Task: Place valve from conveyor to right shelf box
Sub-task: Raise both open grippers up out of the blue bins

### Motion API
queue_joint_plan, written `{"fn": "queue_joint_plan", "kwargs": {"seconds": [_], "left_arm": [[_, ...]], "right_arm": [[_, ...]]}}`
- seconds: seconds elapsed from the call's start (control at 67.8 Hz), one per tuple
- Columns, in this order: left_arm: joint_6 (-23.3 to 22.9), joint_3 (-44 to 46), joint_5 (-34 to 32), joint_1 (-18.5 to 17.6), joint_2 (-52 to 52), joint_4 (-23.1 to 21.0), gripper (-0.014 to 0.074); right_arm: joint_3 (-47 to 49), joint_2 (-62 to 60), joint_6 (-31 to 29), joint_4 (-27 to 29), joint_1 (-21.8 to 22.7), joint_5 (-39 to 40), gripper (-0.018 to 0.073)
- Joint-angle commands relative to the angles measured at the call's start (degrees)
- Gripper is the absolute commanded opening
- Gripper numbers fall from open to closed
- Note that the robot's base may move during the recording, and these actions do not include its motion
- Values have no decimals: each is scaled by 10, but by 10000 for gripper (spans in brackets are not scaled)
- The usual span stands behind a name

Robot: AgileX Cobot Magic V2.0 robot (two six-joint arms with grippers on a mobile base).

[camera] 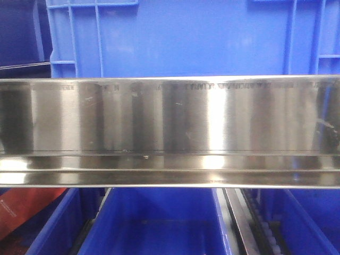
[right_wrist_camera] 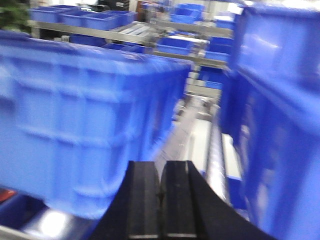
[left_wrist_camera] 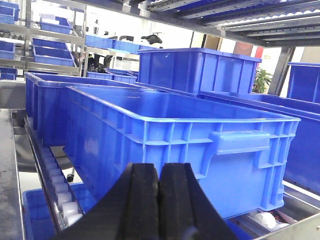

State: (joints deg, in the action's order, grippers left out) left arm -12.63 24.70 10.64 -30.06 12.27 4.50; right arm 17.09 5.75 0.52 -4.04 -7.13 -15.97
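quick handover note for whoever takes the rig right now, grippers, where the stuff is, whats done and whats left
Left gripper: black fingers shut, nothing between them.
Right gripper: shut too, empty; its view is blurred.
Valve and conveyor: in no view.
Ahead of the left wrist sits an open blue plastic crate on a roller shelf, with no valve visible in the part shown. The front camera sees a brushed steel shelf rail with blue plastic crates above and below it.
Done: nothing that shows. Left: find the valve, grasp it, carry it to the right shelf box.

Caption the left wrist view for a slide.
Closed left tool faces an empty blue crate on a roller rack; more blue bins behind.
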Motion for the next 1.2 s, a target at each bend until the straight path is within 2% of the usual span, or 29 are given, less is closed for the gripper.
{"fn": "queue_joint_plan", "kwargs": {"seconds": [0.0,0.103,0.236,0.354,0.398,0.649,0.812,1.18], "left_arm": [[-4,-1,-11,1,-2,-2,-111],[-4,-1,-11,1,-2,-2,-111],[-4,-1,-11,1,-3,-2,-111],[-4,-1,-11,1,-3,-2,-111],[-4,-1,-11,1,-3,-2,-111],[-4,-1,-11,1,-3,-2,-111],[-4,-1,-11,1,-3,-2,-111],[-4,-1,-11,1,-3,-2,-111]], "right_arm": [[-56,-39,6,0,30,74,-168],[-101,-57,4,8,59,102,-168],[-143,-57,-2,61,95,135,-168],[-171,-57,-18,62,124,205,-168],[-171,-57,-18,66,133,190,-168],[-171,-57,-18,66,135,177,-168],[-171,-57,-18,66,136,121,-168],[-171,-57,-18,66,136,120,-168]]}}
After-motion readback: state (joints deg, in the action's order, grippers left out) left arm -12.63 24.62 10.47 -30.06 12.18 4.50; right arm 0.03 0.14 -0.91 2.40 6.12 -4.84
